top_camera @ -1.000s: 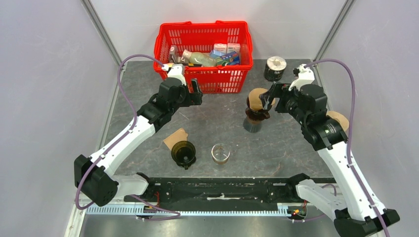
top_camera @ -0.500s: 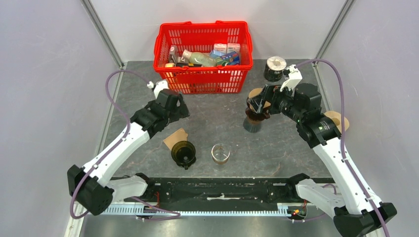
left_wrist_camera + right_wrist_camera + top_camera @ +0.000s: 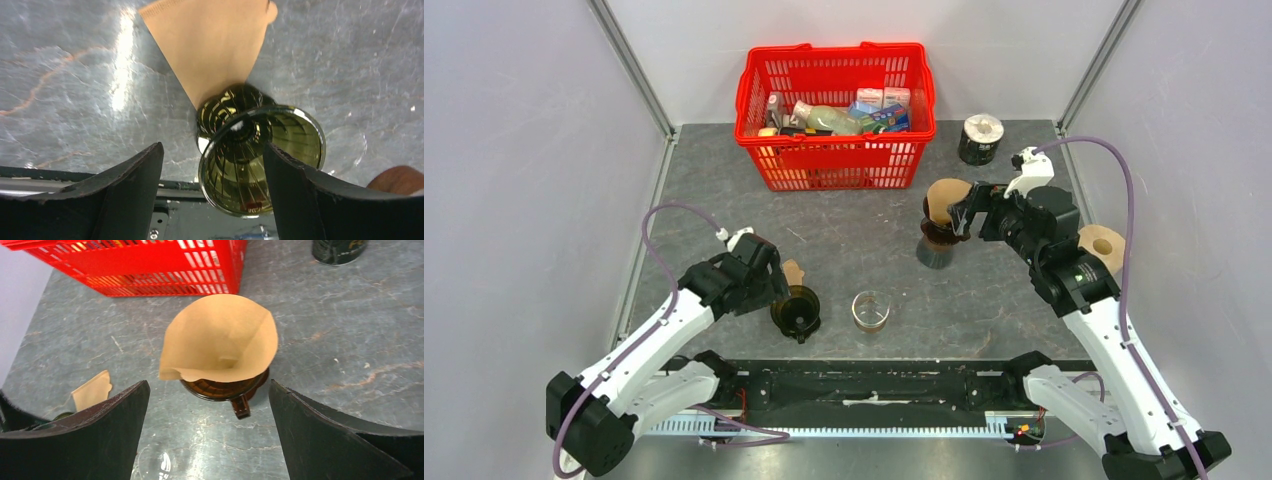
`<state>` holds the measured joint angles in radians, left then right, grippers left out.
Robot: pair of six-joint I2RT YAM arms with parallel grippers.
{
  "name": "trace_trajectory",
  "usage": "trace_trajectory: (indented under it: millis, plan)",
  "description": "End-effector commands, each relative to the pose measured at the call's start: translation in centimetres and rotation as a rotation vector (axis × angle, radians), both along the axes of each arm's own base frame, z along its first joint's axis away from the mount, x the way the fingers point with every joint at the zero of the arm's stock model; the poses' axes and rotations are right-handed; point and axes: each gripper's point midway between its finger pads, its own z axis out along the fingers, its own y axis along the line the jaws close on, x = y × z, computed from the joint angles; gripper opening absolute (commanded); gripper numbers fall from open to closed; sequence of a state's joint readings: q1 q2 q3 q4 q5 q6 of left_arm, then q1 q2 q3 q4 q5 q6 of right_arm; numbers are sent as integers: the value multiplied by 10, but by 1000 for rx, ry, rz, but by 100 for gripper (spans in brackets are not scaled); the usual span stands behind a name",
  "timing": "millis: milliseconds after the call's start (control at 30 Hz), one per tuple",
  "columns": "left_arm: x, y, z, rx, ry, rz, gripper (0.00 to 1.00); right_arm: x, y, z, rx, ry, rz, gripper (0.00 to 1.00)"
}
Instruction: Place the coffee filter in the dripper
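there, filter (image 3: 220, 337) inside brown dripper (image 3: 220, 389)

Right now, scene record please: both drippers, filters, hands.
brown dripper: upright, open filter seated in it
green dripper: no filter inside
flat filter: lying on table beside green dripper
left hand: open, fingers either side of green dripper's rim
right hand: open, holding nothing, facing brown dripper

Matt paper filter (image 3: 220, 337); glossy, perhaps glass dripper (image 3: 220, 388)
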<state>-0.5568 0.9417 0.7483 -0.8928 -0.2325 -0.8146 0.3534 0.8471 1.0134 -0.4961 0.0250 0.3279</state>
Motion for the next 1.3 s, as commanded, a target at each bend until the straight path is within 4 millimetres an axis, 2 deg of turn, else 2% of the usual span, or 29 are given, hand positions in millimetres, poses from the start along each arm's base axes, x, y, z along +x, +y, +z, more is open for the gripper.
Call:
trace_trajectory:
  millis: [0, 167, 267, 467, 567, 667, 833, 1000, 1100, 1267]
  plan:
    - [-14, -14, -3, -83, 57, -42, 77, 6, -16, -5, -59, -5, -81, 97]
    - [-21, -20, -14, -107, 91, -78, 70, 7, -16, -8, -67, 7, -78, 97]
    - [-24, -22, -24, -106, 130, -88, 59, 7, -18, -9, -73, 10, -89, 97]
    - [-20, -34, -34, -131, 151, -118, 32, 6, -24, -11, -85, 12, -116, 97]
    - [-17, -34, -33, -117, 155, -126, 14, 5, -29, -12, -92, 8, -137, 97]
    - [-13, -32, -27, -98, 135, -130, 2, 4, -32, -11, -99, 0, -152, 97]
    - [-5, -35, 2, -104, 72, -169, 2, 7, -35, -11, -101, -11, -174, 97]
    - [7, -41, 61, -136, -50, -220, 2, 7, -54, -10, -110, -21, -285, 97]
    - [8, -56, 99, -209, -111, -308, 2, 3, -71, -10, -121, -40, -368, 97]
    - [-3, -94, 142, -372, -110, -509, 2, -1, -83, -10, -124, -71, -430, 97]
